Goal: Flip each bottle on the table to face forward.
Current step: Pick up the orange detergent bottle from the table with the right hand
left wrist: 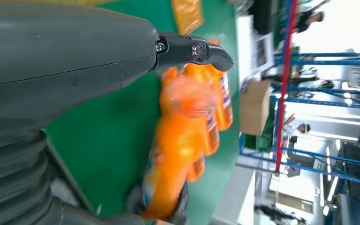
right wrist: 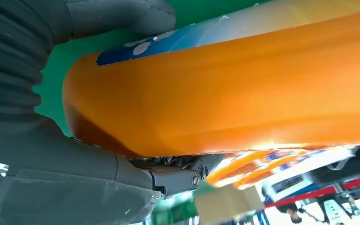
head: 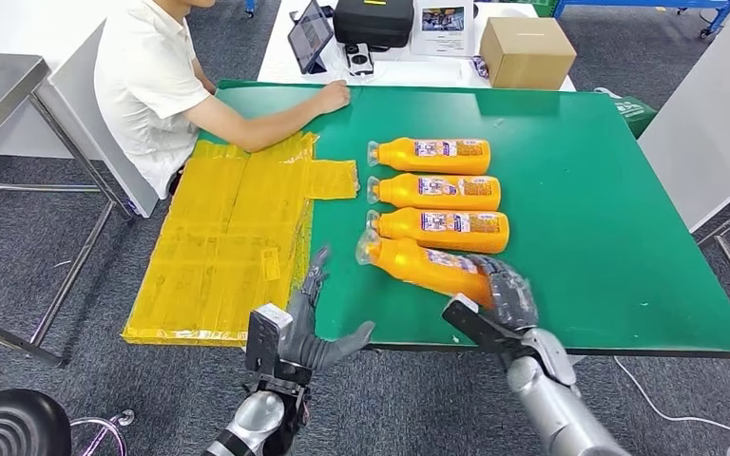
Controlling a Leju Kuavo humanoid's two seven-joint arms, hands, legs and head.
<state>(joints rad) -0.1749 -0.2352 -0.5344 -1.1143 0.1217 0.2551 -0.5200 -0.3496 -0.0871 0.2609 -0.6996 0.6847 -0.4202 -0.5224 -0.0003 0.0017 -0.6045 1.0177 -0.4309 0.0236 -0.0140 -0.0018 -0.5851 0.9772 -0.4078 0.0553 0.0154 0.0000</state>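
Note:
Several orange bottles with clear caps lie in a column on the green table [head: 608, 218]. The far three [head: 433, 155], [head: 437, 191], [head: 442, 228] show their labels up and lie parallel. The nearest bottle [head: 426, 266] lies slanted, cap raised toward the left; my right hand [head: 506, 293] grips its base end. In the right wrist view this bottle [right wrist: 229, 89] spans the frame, its label edge turned partly away. My left hand [head: 312, 328] hovers open at the table's near edge, left of the held bottle, holding nothing. The left wrist view shows the held bottle [left wrist: 176, 154] blurred.
A person [head: 152, 85] sits at the table's far left corner, one hand resting on the green surface. A yellow sheet [head: 228, 247] lies flat on the table's left side. A cardboard box [head: 527, 49], a tablet and a black case stand on the white table behind.

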